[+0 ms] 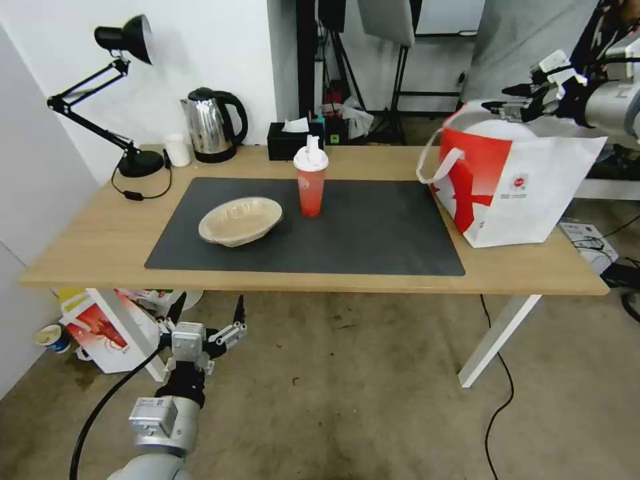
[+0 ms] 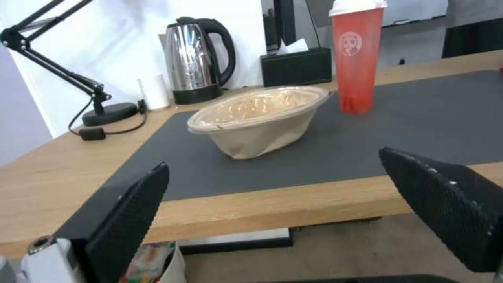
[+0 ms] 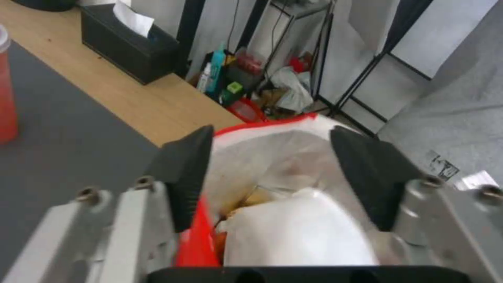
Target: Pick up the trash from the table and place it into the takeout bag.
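Right gripper (image 1: 510, 97) up at two o'clock in the head view, fingers spread and holding nothing, hovering right over the mouth of the takeout bag (image 1: 527, 193). From the right wrist, its two black pads (image 3: 186, 177) frame the bag's opening, and there's the large white bowl (image 3: 298, 232) sitting down inside it.

Now the table (image 1: 100, 247): long light wood, with the dark grey mat (image 1: 373, 233) across its middle. The bag stands at the mat's three o'clock edge, red panel facing the mat, white loop handle hanging off it.

On the mat, the beige oval bowl (image 1: 240, 220) rests at nine o'clock, tilted. The red drink cup (image 1: 311, 177) stands upright just beside it, at its two o'clock.

Left gripper (image 1: 208, 320) sits low at seven o'clock, below the table edge, fingers splayed wide and holding nothing, pointed at the beige bowl.
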Controlling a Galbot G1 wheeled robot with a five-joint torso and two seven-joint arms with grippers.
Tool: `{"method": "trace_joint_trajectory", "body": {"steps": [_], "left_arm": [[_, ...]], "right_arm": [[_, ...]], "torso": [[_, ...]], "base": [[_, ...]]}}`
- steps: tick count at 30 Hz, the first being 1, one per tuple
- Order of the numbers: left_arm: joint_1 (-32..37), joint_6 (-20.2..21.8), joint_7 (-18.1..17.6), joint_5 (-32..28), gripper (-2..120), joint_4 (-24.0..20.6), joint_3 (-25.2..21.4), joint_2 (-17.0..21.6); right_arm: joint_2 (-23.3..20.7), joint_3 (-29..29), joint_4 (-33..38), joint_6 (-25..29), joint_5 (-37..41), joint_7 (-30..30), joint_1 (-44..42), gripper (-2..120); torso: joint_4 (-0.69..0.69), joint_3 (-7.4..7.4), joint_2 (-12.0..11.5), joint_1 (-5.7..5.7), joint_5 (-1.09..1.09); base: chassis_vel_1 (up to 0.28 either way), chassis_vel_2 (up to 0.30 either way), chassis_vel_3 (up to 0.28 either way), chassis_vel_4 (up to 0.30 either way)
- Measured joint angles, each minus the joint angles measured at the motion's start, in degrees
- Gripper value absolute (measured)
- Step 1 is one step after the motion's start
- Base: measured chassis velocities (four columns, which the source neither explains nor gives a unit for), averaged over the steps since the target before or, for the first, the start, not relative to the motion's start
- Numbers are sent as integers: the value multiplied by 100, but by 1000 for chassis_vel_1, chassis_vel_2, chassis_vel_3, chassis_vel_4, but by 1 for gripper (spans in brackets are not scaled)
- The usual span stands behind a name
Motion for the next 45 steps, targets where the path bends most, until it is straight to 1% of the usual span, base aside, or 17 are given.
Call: {"method": "trace_joint_trajectory", "body": {"steps": [1, 3, 6, 7, 10, 16, 22, 25, 27, 30, 31, 34, 37, 39, 41, 42, 45], "left_arm": [[0, 0, 0, 0, 100, 0, 0, 0], [0, 0, 0, 0, 100, 0, 0, 0], [0, 0, 0, 0, 100, 0, 0, 0], [0, 0, 0, 0, 100, 0, 0, 0], [0, 0, 0, 0, 100, 0, 0, 0], [0, 0, 0, 0, 100, 0, 0, 0], [0, 0, 0, 0, 100, 0, 0, 0], [0, 0, 0, 0, 100, 0, 0, 0], [0, 0, 0, 0, 100, 0, 0, 0], [0, 0, 0, 0, 100, 0, 0, 0], [0, 0, 0, 0, 100, 0, 0, 0], [0, 0, 0, 0, 100, 0, 0, 0], [0, 0, 0, 0, 100, 0, 0, 0], [0, 0, 0, 0, 100, 0, 0, 0], [0, 0, 0, 0, 100, 0, 0, 0], [0, 0, 0, 0, 100, 0, 0, 0], [0, 0, 0, 0, 100, -1, 0, 2]], "right_arm": [[0, 0, 0, 0, 0, 0, 0, 57], [0, -1, 0, -18, 0, 0, 8, 72], [1, -1, 0, -24, -1, 0, 11, 75], [1, -2, 1, -29, -1, -1, 13, 84], [10, -3, 3, -40, -2, 0, 21, 98], [14, -3, 27, -44, 7, 33, 22, 100], [45, 63, 257, 29, 447, 453, 26, 100], [88, 217, 828, 235, 1415, 1267, 23, 100], [88, 249, 973, 264, 1631, 1426, 15, 100], [103, 455, 1676, 698, 2499, 2203, -185, 100], [103, 455, 1676, 698, 2499, 2203, -185, 100], [132, 676, 2301, 1359, 2821, 2614, -555, 100], [175, 908, 2630, 1617, 3012, 2709, -876, 100], [237, 1283, 3006, 1888, 3063, 2711, -1464, 100], [375, 1778, 3435, 2141, 2818, 2829, -2252, 100], [375, 1778, 3435, 2141, 2818, 2829, -2252, 100], [607, 2427, 3990, 2421, 2075, 3194, -3417, 100]], "torso": [[0, 0, 0, 0, 0], [0, 0, 0, 0, 0], [0, 0, 0, 0, 0], [0, 0, 0, 0, 0], [0, 0, 0, 0, 0], [0, 0, 0, 0, 0], [0, 0, 0, 0, 0], [1, 0, 0, 0, -1], [1, 0, 0, 0, -1], [0, 0, 0, 0, -1], [0, 0, 0, 0, -1], [0, 0, 0, -1, 0], [0, 0, 0, 0, -1], [-1, 0, 0, 0, -1], [0, 0, 0, 0, -1], [0, 0, 0, 0, -1], [-1, 0, 0, 0, 0]], "base": [[0, 0, 0, 0], [0, 0, 0, 0], [0, 0, 0, 0], [0, 0, 0, 0], [0, 0, 0, 0], [0, 0, 0, 0], [0, 0, 0, 0], [0, 0, 0, 0], [0, 0, 0, 0], [0, 0, 0, 0], [0, 0, 0, 0], [0, 0, 0, 0], [0, 0, 0, 0], [0, 0, 0, 0], [0, 0, 0, 0], [0, 0, 0, 0], [0, 0, 0, 0]]}}
